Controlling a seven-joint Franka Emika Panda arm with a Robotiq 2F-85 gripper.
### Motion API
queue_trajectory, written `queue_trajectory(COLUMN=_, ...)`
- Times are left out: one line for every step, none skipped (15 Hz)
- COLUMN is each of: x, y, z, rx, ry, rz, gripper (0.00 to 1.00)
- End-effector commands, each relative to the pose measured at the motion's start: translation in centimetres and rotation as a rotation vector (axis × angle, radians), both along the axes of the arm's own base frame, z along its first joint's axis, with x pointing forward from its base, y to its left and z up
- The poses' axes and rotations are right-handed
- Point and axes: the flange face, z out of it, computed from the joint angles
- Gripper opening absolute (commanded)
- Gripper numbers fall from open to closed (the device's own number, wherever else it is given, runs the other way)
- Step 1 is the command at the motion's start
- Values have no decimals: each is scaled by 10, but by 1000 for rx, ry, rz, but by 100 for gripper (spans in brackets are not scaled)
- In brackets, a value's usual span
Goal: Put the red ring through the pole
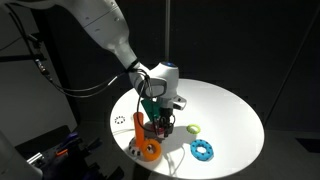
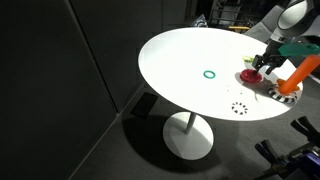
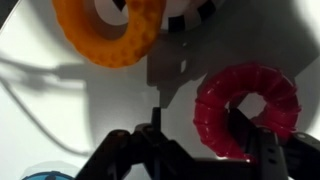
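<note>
The red ring (image 3: 247,110) lies on the white table (image 1: 225,105), and it also shows in both exterior views (image 1: 161,129) (image 2: 249,74). My gripper (image 3: 200,135) is low over it and open. One finger is outside the ring's left rim and the other is in its hole; a gap shows beside the left finger. The gripper appears in both exterior views (image 1: 158,118) (image 2: 262,66). The orange pole (image 1: 150,149) (image 2: 290,86) stands on its round base close beside the gripper. An orange ring (image 3: 110,35) fills the top of the wrist view.
A blue toothed ring (image 1: 203,150) and a yellow-green ring (image 1: 194,129) lie near the table's edge. A thin green ring (image 2: 209,73) lies mid-table. A black-and-white dashed ring (image 2: 239,108) (image 1: 120,121) lies near the pole. The surroundings are dark.
</note>
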Motion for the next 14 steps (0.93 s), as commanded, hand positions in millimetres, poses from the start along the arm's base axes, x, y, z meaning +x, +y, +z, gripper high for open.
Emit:
queue_trajectory(x=6, y=1, z=2, rx=-10, ry=7, rz=22, gripper=43)
queue_trajectory(x=6, y=3, z=2, rx=-11, ry=6, rz=22, gripper=33)
queue_trajectory(x=7, y=4, z=5, rx=-15, ry=2, rz=26, gripper=26)
queue_trajectory(x=7, y=5, z=7, rx=-18, ry=1, rz=28, gripper=16)
queue_trajectory(x=8, y=7, z=12, rx=-21, ry=-5, rz=33, gripper=9)
queue_trajectory(x=9, y=8, z=19, rx=-21, ry=-14, rz=34, gripper=8)
queue_trajectory(x=9, y=9, z=25, rx=-19, ry=-22, rz=37, gripper=9)
queue_trajectory(x=10, y=10, z=32, rx=-22, ry=-28, rz=38, gripper=9)
queue_trajectory(x=10, y=11, z=38, rx=-21, ry=-34, rz=40, gripper=9)
queue_trajectory(x=11, y=12, z=47, rx=-25, ry=-45, rz=39, gripper=9)
queue_trajectory(x=11, y=13, z=55, rx=-23, ry=-53, rz=43, gripper=9)
queue_trajectory(x=11, y=14, z=65, rx=-21, ry=-63, rz=47, gripper=9)
queue_trajectory(x=10, y=15, z=75, rx=-12, ry=-71, rz=54, gripper=9)
queue_trajectory(x=8, y=16, z=86, rx=-9, ry=-77, rz=56, gripper=8)
